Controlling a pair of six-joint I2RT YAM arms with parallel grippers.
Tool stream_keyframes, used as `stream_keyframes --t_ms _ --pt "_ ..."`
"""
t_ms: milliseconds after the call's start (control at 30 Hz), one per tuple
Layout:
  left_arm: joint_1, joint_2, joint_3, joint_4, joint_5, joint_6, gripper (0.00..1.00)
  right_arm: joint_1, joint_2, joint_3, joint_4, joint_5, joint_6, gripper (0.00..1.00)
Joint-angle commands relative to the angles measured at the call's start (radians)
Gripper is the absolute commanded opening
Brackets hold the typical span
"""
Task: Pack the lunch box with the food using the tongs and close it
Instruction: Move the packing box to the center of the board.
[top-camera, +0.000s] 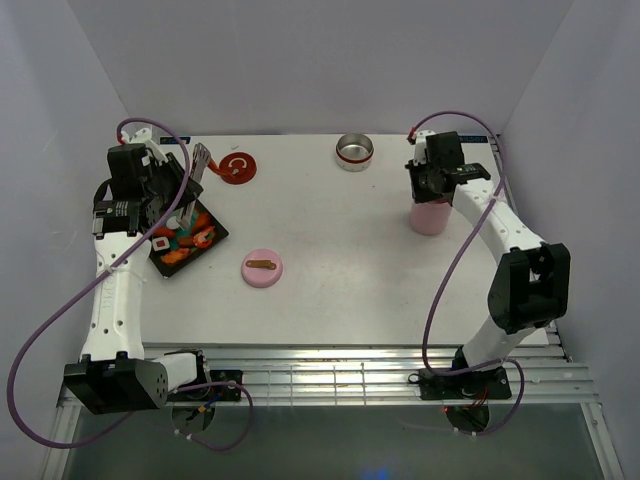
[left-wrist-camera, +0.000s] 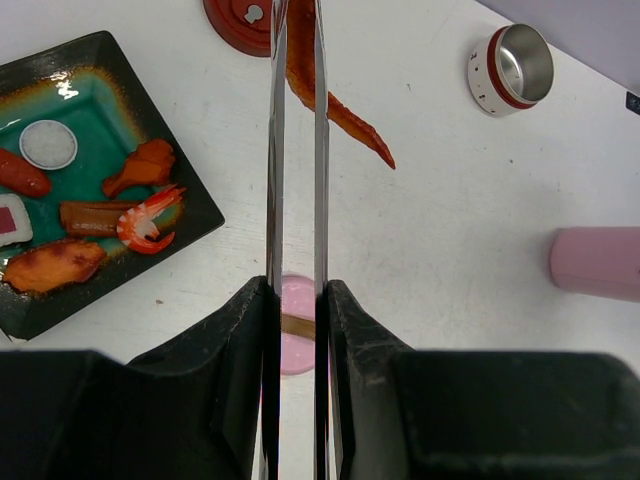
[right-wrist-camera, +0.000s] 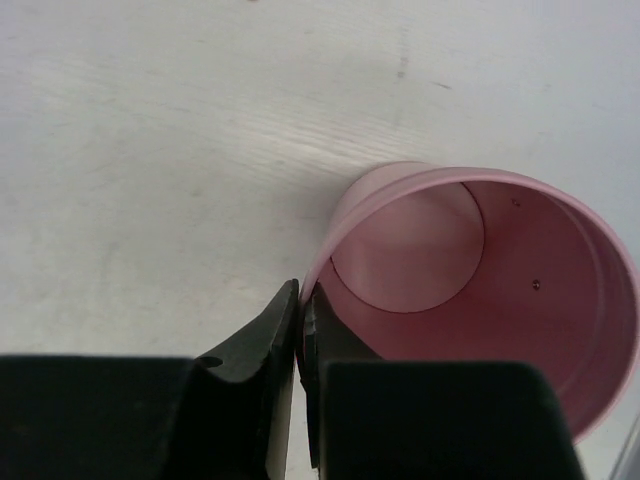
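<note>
Tongs (left-wrist-camera: 276, 180) are sitting clamped in the left end effector (left-wrist-camera: 297, 300) at the far left of the surface (top-camera: 340, 230). Their arms are squeezing near-parallel and pinching an orange-red food piece (left-wrist-camera: 340, 115) toward the tips, near the black tray (left-wrist-camera: 205, 215) that is carrying the other food pieces. Right end effector (right-wrist-camera: 300, 310) is clenching the rim of the pink container (right-wrist-camera: 420, 240) standing upright at far right, with the pink lid (top-camera: 263, 268) lying mid-surface, well apart.
</note>
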Motion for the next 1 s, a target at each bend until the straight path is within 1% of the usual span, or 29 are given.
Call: stream_keyframes --t_ms 0,67,267,400,500,600,633,700,800,833,900,967 --pt "-0.002 -0.034 0.024 0.041 0.031 0.005 0.00 0.076 -0.121 -0.051 0.069 -0.089 0.036 0.08" --pt "-0.002 -0.033 0.029 0.039 0.033 0.003 0.00 0.132 -0.135 -0.085 0.083 -0.068 0.037 0.08" --pt "-0.002 -0.034 0.019 0.051 0.077 -0.018 0.00 0.257 -0.103 -0.080 0.069 -0.019 0.053 0.08" --pt "-0.001 -0.042 0.012 0.050 0.077 -0.017 0.00 0.315 -0.063 -0.074 0.073 0.007 0.066 0.08" --pt "-0.002 -0.047 -0.002 0.059 0.096 -0.018 0.00 0.343 -0.060 -0.091 0.111 0.018 0.085 0.09" --pt "-0.002 -0.045 -0.011 0.060 0.110 -0.017 0.00 0.361 -0.049 -0.080 0.109 0.029 0.091 0.14" --pt "-0.002 -0.045 -0.013 0.060 0.111 -0.017 0.00 0.364 -0.045 -0.070 0.106 0.044 0.091 0.18" --pt "-0.004 -0.048 -0.020 0.064 0.114 -0.017 0.00 0.371 -0.038 -0.064 0.100 0.053 0.091 0.20" --pt "-0.004 -0.048 -0.024 0.068 0.114 -0.018 0.00 0.378 -0.035 -0.054 0.091 0.066 0.091 0.31" --pt "-0.004 -0.048 -0.027 0.068 0.117 -0.020 0.00 0.383 -0.035 -0.051 0.089 0.075 0.091 0.39" --pt "-0.004 -0.048 -0.030 0.074 0.131 -0.024 0.00 0.394 -0.045 -0.039 0.086 0.089 0.119 0.44" --pt "-0.006 -0.039 -0.027 0.079 0.151 -0.023 0.00 0.394 -0.060 -0.008 0.083 0.086 0.123 0.47"
